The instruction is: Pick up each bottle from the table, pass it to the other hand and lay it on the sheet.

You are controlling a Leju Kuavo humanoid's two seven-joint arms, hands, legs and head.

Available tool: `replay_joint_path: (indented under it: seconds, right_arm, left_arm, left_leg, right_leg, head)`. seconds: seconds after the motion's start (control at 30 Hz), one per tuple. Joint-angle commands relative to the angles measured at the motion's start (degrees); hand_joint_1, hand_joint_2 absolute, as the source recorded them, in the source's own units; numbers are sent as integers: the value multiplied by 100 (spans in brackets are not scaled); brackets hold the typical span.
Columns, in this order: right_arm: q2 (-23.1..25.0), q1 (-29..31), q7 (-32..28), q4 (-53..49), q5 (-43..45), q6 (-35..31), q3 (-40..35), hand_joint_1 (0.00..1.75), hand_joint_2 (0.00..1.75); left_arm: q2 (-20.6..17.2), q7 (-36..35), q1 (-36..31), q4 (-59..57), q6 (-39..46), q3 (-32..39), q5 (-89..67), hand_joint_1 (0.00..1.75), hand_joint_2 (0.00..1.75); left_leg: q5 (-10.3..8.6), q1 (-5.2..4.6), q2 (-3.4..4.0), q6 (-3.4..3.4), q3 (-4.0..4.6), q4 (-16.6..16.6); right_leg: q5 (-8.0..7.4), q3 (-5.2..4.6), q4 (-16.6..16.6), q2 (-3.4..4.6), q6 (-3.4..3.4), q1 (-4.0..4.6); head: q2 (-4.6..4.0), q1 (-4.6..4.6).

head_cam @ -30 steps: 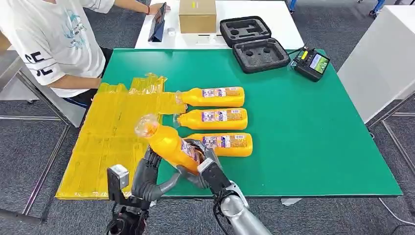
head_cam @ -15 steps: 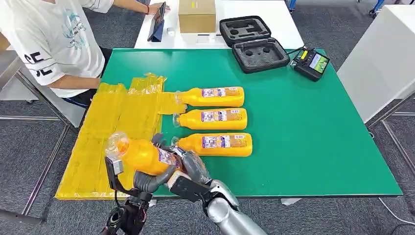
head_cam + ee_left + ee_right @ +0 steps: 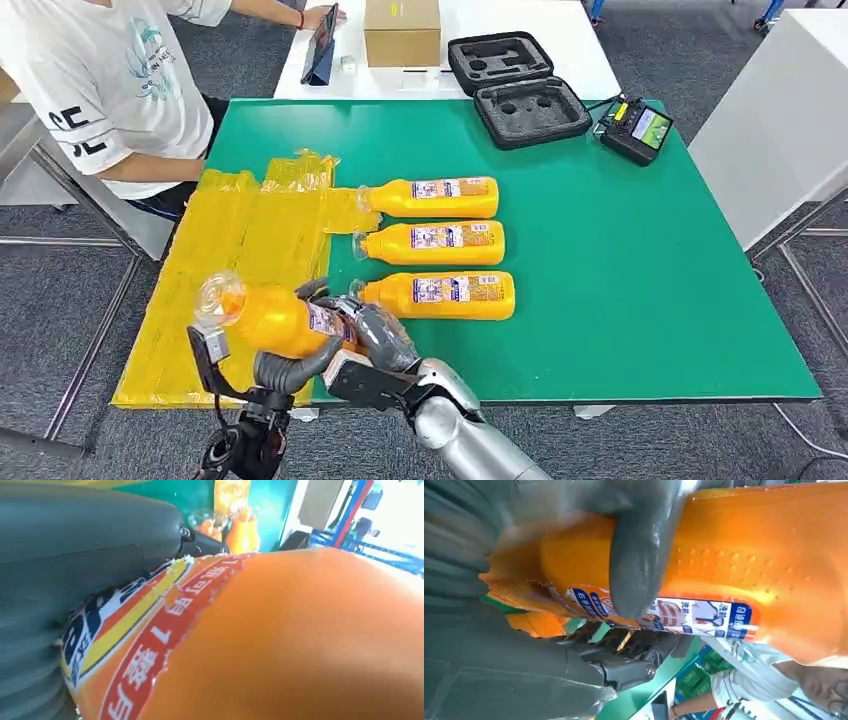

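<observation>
Nearest me: bottle (image 3: 285, 320) held off table at near edge, lying roughly level, neck toward yellow sheet (image 3: 240, 260). My left hand (image 3: 290, 365) cups it from below, fingers curled round body. My right hand (image 3: 375, 340) wraps label end, thumb (image 3: 644, 555) pressed across orange body; both seem to grip, though left wrist view too close to confirm. Beyond on green table (image 3: 620, 260): three bottles (image 3: 440, 238) lying in row, caps at sheet's edge. Far: person (image 3: 110, 80) at left, black case (image 3: 520, 90), box (image 3: 403, 30).
</observation>
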State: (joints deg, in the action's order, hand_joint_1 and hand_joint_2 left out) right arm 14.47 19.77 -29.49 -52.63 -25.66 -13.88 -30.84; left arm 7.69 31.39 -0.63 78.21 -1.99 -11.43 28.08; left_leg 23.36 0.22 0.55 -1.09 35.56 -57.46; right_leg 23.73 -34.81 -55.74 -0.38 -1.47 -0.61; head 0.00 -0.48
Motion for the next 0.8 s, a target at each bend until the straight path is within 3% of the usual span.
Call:
replay_joint_path:
  seconds: [0.03,0.07,0.1,0.17,0.27,0.3,0.33,0.47,0.5,0.53,0.6,0.73,0.8]
  right_arm:
    - [-128,-321,-17,23,-126,73,-254,0,175]
    - [-135,-341,-38,-74,-137,65,-267,0,175]
    - [-149,-376,-59,-181,-117,79,-263,0,0]
    - [-157,-381,-126,-284,-86,74,-250,0,0]
    - [-339,-696,-463,-1364,331,273,-187,0,0]
    - [-376,-789,-676,-1691,556,373,-142,0,0]
    - [-443,-872,-730,-2007,685,490,-143,0,0]
    - [-617,-1083,-844,-2933,1140,831,-73,0,0]
    - [-679,-1058,-1020,-3246,1447,977,-76,0,0]
    - [-700,-1032,-1044,-3484,1604,985,-40,0,0]
    - [-710,-999,-1045,-3935,1740,766,46,0,0]
    - [-755,-1063,-1051,-4281,1768,40,8,0,0]
    - [-809,-1116,-1051,-4330,1795,-73,-59,0,0]
  left_arm:
    - [4,47,-400,116,233,116,-151,175,175]
    - [0,41,-423,84,257,135,-147,175,175]
    - [-7,49,-437,75,298,136,-174,175,175]
    - [-19,48,-447,68,305,144,-179,175,175]
    - [-45,136,-487,24,601,217,-357,173,175]
    - [-58,308,-493,35,911,259,-642,148,175]
    - [-71,351,-497,50,1027,283,-750,140,175]
    - [-106,579,-533,109,1643,395,-1356,145,175]
    - [-149,692,-613,80,2067,421,-1847,164,175]
    - [-191,774,-694,43,2419,454,-2227,166,175]
    - [-281,774,-856,-76,2989,592,-2824,164,175]
    - [-417,764,-877,-177,3402,785,-3335,148,175]
    - [-447,731,-839,-195,3383,836,-3305,145,175]
  left_leg:
    - [9,12,-32,7,-28,2]
    - [0,6,-24,4,-9,3]
    - [2,6,-20,4,-10,2]
    - [2,5,-22,4,-8,2]
    - [5,6,-26,5,-11,1]
    - [7,7,-31,5,-13,-1]
    - [5,5,-32,4,-8,-1]
    - [13,6,-32,6,-17,-5]
    - [5,4,-27,4,-4,-2]
    - [4,4,-16,4,1,-1]
    - [7,2,-5,6,1,-6]
    - [-1,9,-27,5,-8,-2]
    - [-5,5,-5,3,-3,4]
  right_leg:
    - [14,40,8,-24,7,11]
    - [5,18,6,-19,4,6]
    - [6,17,4,-14,4,5]
    - [6,17,4,-16,4,5]
    - [10,22,3,-19,5,5]
    - [13,25,3,-23,5,7]
    - [12,20,1,-25,4,5]
    - [20,31,-3,-22,6,5]
    - [11,16,-1,-18,4,2]
    - [5,9,0,-8,4,4]
    - [7,6,-9,0,6,2]
    - [14,20,-1,-27,8,6]
    - [3,11,1,-9,5,3]
  head:
    - [0,0]
    - [0,0]
    - [0,0]
    - [0,0]
    - [0,-2]
    - [0,0]
    - [0,0]
    - [0,0]
    - [0,4]
    - [0,2]
    - [0,2]
    - [0,-2]
    - [0,-7]
